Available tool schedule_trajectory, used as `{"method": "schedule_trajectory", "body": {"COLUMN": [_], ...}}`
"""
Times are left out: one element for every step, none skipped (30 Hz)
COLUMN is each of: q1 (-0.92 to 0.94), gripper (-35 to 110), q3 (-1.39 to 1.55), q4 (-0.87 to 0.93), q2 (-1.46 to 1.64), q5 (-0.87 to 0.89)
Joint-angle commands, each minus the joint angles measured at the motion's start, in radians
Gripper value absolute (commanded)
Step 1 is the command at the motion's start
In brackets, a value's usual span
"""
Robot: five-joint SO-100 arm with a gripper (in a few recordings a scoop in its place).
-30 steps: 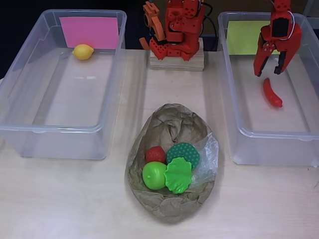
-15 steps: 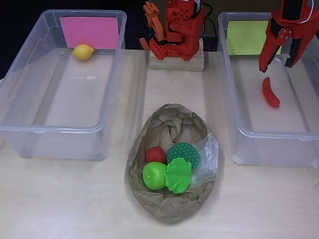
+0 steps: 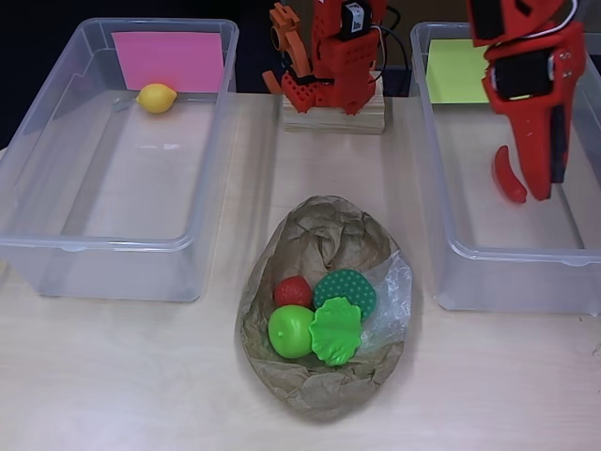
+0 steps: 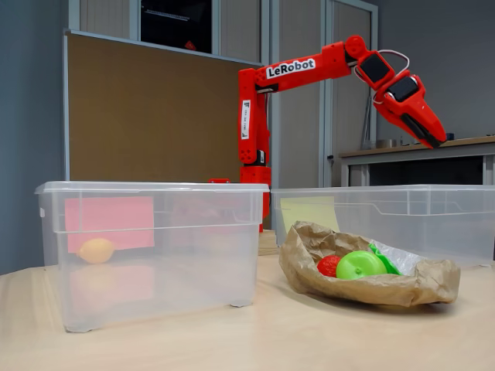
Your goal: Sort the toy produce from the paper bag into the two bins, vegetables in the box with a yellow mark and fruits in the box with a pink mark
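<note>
Nearest you, the paper bag (image 3: 324, 315) sits in the middle of the table (image 3: 141, 376) with its mouth open, and four pieces are packed tight in it: a green apple (image 3: 289, 332), a leafy green piece (image 3: 338, 331), a dark green dotted one (image 3: 346, 289) and a red one (image 3: 292, 290) that may be a strawberry or a tomato, too small to tell. Because they touch, your next reach could drag a neighbour out, or snag the crumpled paper and shift the whole bag; misreading that red piece would send it to the wrong box. Farther off, the left box with the pink mark (image 3: 113, 160) holds a lemon (image 3: 157, 98) against its far wall. The right box with the yellow mark (image 3: 507, 188) holds a red chili (image 3: 508, 178), in full view from above beside the claw (image 3: 542, 183). You cannot tell from either view how far the claw is open; it appears to carry nothing, raised high above the right box.
</note>
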Motion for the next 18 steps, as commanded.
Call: {"method": "schedule_trajectory", "body": {"q1": [0.141, 0.183, 0.224, 0.264, 0.299, 0.33, 0.356, 0.377, 0.393, 0.407, 0.417, 0.428, 0.434, 0.437, 0.437, 0.436, 0.431, 0.425], "gripper": [16, 16, 17, 17, 18, 18, 18, 19, 22, 24, 27, 30, 33, 36, 37, 38, 39, 40], "q3": [0.026, 0.04, 0.046, 0.046, 0.043, 0.041, 0.041, 0.04, 0.041, 0.049, 0.054, 0.06, 0.072, 0.083, 0.091, 0.091, 0.087, 0.083], "q4": [-0.051, -0.08, -0.106, -0.117, -0.121, -0.129, -0.138, -0.153, -0.178, -0.202, -0.213, -0.218, -0.227, -0.241, -0.249, -0.25, -0.25, -0.247], "q2": [0.057, 0.048, 0.032, 0.011, -0.015, -0.04, -0.064, -0.092, -0.121, -0.147, -0.178, -0.206, -0.233, -0.256, -0.279, -0.302, -0.318, -0.333], "q5": [-0.044, -0.035, -0.015, 0.031, 0.086, 0.146, 0.213, 0.268, 0.314, 0.356, 0.397, 0.446, 0.497, 0.545, 0.595, 0.643, 0.686, 0.729]}}
